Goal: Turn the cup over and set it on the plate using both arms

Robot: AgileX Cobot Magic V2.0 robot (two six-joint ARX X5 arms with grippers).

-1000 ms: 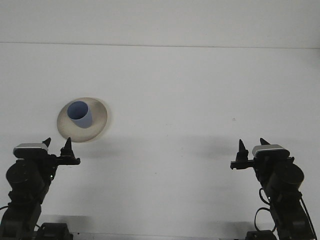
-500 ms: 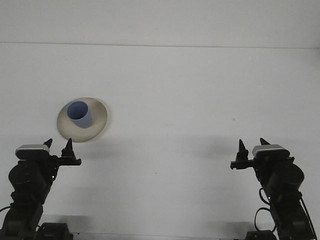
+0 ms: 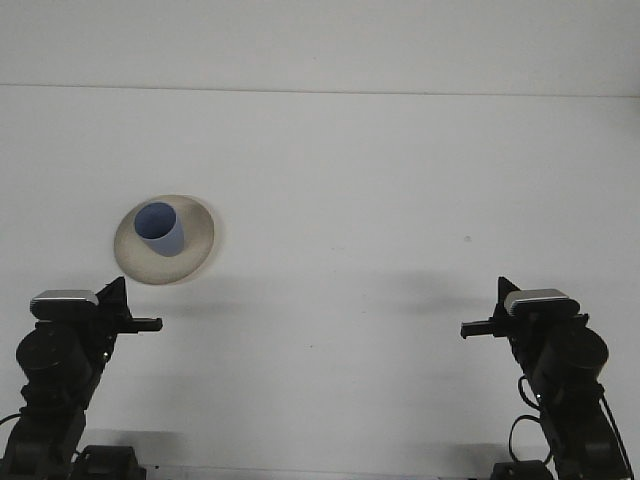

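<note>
A blue cup point(image 3: 160, 228) stands mouth up on a beige plate point(image 3: 201, 237) at the left of the white table. My left gripper point(image 3: 117, 287) sits low at the front left, a short way in front of the plate and apart from it, its fingers shut together on nothing. At the front right, far from the cup, my right gripper point(image 3: 502, 286) is shut too and holds nothing.
The white table point(image 3: 360, 200) runs back to a pale wall point(image 3: 320, 40). A small dark speck point(image 3: 466, 238) marks the surface at the right. Both black arm bases rise from the front edge.
Both grippers have gone from open to shut, each pair of fingertips coming together. The cup and plate have not moved.
</note>
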